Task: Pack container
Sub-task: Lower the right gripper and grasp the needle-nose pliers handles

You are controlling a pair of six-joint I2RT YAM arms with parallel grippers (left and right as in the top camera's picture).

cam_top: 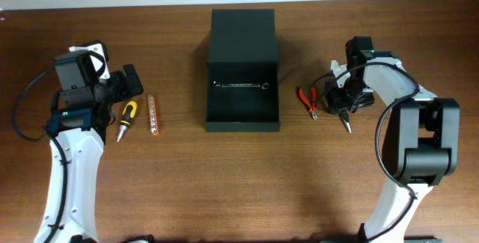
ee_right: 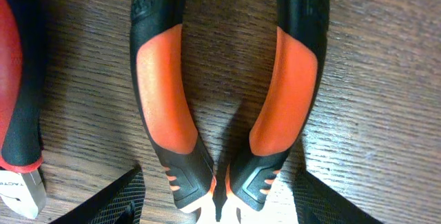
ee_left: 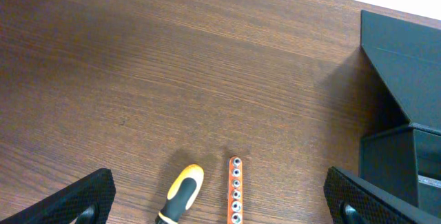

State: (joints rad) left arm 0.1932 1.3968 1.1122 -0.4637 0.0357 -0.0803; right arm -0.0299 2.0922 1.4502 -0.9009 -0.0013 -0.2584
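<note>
Container (cam_top: pixel 243 110): stood at the centre of the wooden table (cam_top: pixel 239 191), between the two arms. Its lid (cam_top: pixel 243 35) was swung open toward the far side. One slim metal wrench (cam_top: pixel 241 85) lay crossways inside, in the far part of the tray.

Left arm: the left gripper (cam_top: pixel 129 81) was at the left of the table, well apart from the container. In the left wrist view its fingers (ee_left: pixel 83 196) stood wide apart and released, with nothing held between them. A yellow-and-black screwdriver (ee_left: pixel 180 193) and an orange bit strip (ee_left: pixel 235 189) lay side by side on the table near the gripper, the strip on the container's side. The two were close together but did not touch.

Right arm: the right gripper (cam_top: pixel 340 102) was low over the table, to the right of the container. The right wrist view showed orange-and-black pliers (ee_right: pixel 162 86) lying flat on the wood, handles spread. The gripper's fingers (ee_right: pixel 127 196) were released and stood outside the pliers, one on each side. Whether either finger touched the pliers could not be told. A red-handled tool (ee_right: pixel 17 79) lay just beside the pliers, toward the container. It was also a pair of pliers.
</note>
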